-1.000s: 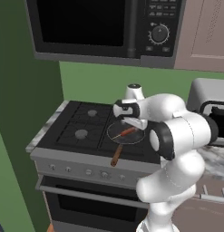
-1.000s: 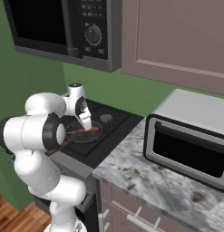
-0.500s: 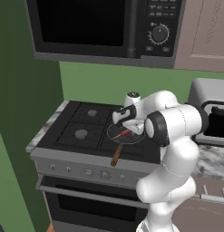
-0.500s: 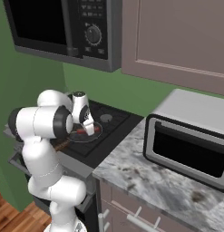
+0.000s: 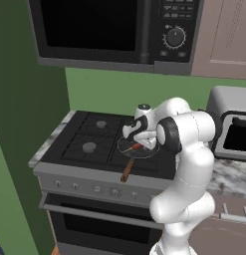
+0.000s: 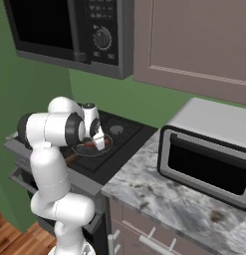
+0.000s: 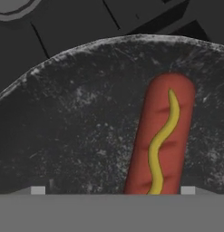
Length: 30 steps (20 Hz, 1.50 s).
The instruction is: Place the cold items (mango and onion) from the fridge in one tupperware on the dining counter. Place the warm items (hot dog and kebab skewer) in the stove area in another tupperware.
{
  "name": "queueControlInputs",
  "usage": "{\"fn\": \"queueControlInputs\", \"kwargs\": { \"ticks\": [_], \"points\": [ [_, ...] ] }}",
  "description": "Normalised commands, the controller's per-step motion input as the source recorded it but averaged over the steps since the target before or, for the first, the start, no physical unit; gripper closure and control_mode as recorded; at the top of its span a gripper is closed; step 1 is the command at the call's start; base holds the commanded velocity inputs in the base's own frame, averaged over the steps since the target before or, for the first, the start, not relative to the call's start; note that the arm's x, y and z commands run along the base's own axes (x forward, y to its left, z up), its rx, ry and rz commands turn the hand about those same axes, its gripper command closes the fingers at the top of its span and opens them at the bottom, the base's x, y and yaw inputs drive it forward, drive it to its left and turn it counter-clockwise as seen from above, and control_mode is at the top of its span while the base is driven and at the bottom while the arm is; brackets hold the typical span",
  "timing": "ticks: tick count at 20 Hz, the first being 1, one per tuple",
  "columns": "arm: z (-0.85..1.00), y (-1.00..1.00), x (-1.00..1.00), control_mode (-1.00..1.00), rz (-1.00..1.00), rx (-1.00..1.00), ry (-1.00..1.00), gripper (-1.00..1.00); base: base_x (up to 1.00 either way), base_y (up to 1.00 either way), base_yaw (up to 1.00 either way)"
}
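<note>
Stove (image 5: 89, 144) in black, set below a microwave (image 5: 114, 30), between a green wall and a grey stone counter (image 5: 229, 172). Gripper (image 5: 132, 135) low over a skillet (image 5: 139, 149) on the stove's right side, jaws spread wide, holding nothing, apparently lined up for a grasp.

Seen from the right: toaster oven (image 6: 209, 159) on the counter beside the stove.

Seen from the hand: hot dog (image 7: 162, 140) with mustard, lying flat in the skillet, nearer the right fingertip than the left.

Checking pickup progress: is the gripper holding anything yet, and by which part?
Nothing is held. The gripper is open above the hot dog lying in the pan.
</note>
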Motion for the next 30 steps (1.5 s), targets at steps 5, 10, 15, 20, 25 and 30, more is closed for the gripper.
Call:
{"fn": "queueControlInputs", "kwargs": {
  "ticks": [5,10,15,20,25,30],
  "points": [
    [-0.51,0.0,0.0,-1.0,-0.05,0.01,-0.08,1.0,0.0,0.0,0.0],
    [-0.37,0.0,-0.11,-1.0,-0.07,0.03,-0.14,1.0,0.0,0.0,0.0],
    [-0.12,0.0,-0.11,-1.0,-0.1,0.06,-0.17,1.0,0.0,0.0,0.0],
    [0.01,0.0,-0.11,-1.0,-0.07,0.03,-0.08,1.0,0.0,0.0,0.0],
    [0.47,-0.01,-0.32,-1.0,-0.03,0.02,-0.04,1.0,0.0,0.0,0.0],
    [1.0,-0.01,-0.41,-1.0,0.0,0.0,0.02,1.0,0.0,0.0,0.0]
  ]
}}
